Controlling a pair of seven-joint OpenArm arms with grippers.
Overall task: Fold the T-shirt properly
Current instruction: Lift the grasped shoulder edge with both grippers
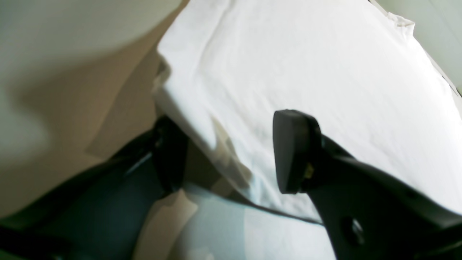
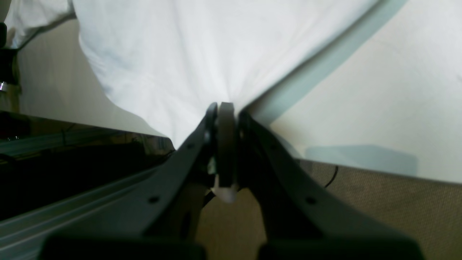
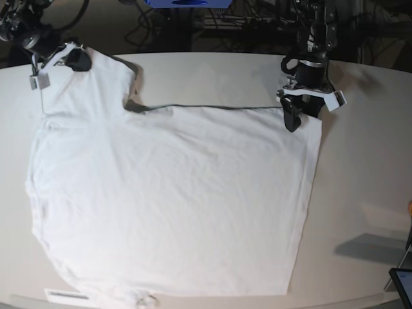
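The white T-shirt point(image 3: 174, 193) lies spread flat on the off-white table, one part reaching to the back left. There my right gripper point(image 3: 67, 59) is shut on the cloth; in the right wrist view the T-shirt point(image 2: 202, 47) fans out from the pinched jaws of the gripper point(image 2: 223, 108). My left gripper point(image 3: 293, 116) hangs at the shirt's back right corner. In the left wrist view its fingers stand apart, open, with the folded edge of the T-shirt point(image 1: 306, 65) between them at the gripper point(image 1: 231, 155). One finger point(image 1: 294, 151) is over the cloth.
The table point(image 3: 360, 167) stretches bare to the right of the shirt. A small white label point(image 3: 64, 296) lies at the front edge, and a dark device corner point(image 3: 402, 280) shows at the front right. Cables and a blue object point(image 3: 187, 3) sit behind the table.
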